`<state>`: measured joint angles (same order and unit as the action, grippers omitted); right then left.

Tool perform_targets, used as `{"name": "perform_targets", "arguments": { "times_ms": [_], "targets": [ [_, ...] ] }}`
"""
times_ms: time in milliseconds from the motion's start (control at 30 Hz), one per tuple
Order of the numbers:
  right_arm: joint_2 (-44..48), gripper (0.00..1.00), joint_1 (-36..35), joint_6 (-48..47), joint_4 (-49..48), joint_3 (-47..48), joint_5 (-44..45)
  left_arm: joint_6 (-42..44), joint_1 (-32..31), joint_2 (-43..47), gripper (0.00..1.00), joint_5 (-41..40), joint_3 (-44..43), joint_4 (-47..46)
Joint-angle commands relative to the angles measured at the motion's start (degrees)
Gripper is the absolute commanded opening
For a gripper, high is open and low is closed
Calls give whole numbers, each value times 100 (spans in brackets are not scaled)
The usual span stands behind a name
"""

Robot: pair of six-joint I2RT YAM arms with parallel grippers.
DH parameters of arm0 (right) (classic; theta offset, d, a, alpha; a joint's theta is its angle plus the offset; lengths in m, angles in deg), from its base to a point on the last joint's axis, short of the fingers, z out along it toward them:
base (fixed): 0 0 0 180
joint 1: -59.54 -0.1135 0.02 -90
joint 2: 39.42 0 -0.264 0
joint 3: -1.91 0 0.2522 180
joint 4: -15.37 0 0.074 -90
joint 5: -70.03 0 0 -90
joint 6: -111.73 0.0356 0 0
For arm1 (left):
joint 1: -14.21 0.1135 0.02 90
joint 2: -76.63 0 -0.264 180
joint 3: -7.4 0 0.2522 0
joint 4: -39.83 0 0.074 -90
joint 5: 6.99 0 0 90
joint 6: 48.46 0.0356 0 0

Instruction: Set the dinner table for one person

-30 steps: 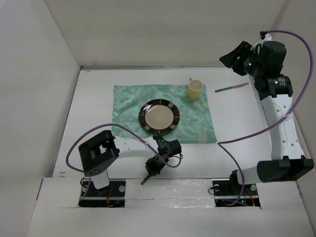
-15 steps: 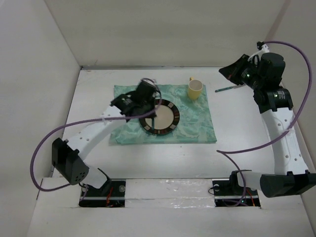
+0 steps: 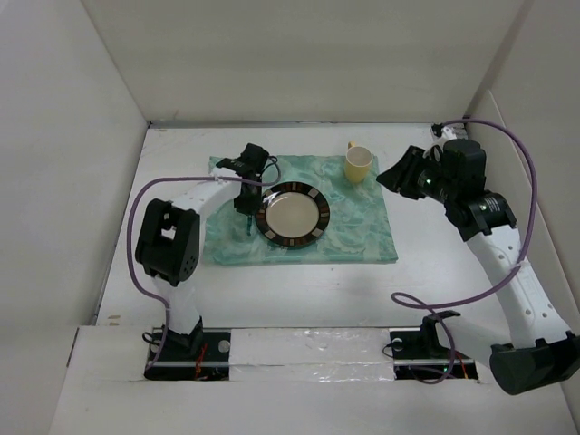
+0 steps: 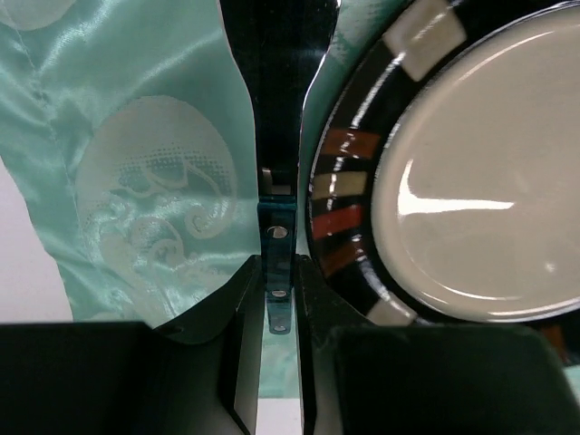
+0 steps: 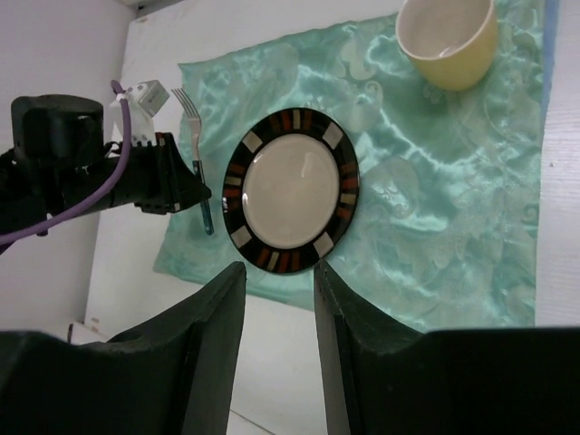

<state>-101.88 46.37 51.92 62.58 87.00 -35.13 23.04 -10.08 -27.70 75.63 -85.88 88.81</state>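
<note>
A dark-rimmed plate lies in the middle of the green cloth mat on the white dinner table. A yellow mug stands at the mat's far right corner. A fork with a teal handle is held over the mat just left of the plate, tines pointing away. My left gripper is shut on the fork's handle, low over the mat. My right gripper is open and empty, held high right of the mug. No knife shows.
Upright white panels wall the table on the left, back and right. The mat's left edge lies close to my left fingers. Purple cables loop from both arms. Bare white tabletop lies in front of the mat.
My left arm swung from the near table edge to the mat, carrying the fork to the plate's left. My right arm moved in from the back right, and the knife there no longer shows.
</note>
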Motion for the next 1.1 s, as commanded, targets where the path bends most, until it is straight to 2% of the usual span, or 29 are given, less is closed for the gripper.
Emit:
{"name": "perform_targets", "arguments": {
  "times_ms": [0,533,700,767,900,1067],
  "targets": [
    [278,42,-28,-189,56,-189,206,250,56,106,0,-299,-283,-95],
    [234,43,262,-339,144,-506,31,443,302,264,0,-299,868,-411],
    [85,45,262,-330,65,-550,109,462,355,-69,0,-300,668,-420],
    [32,45,314,-330,65,-559,355,427,355,-209,5,-282,579,-411],
    [-213,49,525,-286,30,-541,838,400,408,-350,23,-264,333,-341],
    [-732,48,1017,-199,-251,-462,1190,426,461,-509,35,-440,148,-226]
  ]
}}
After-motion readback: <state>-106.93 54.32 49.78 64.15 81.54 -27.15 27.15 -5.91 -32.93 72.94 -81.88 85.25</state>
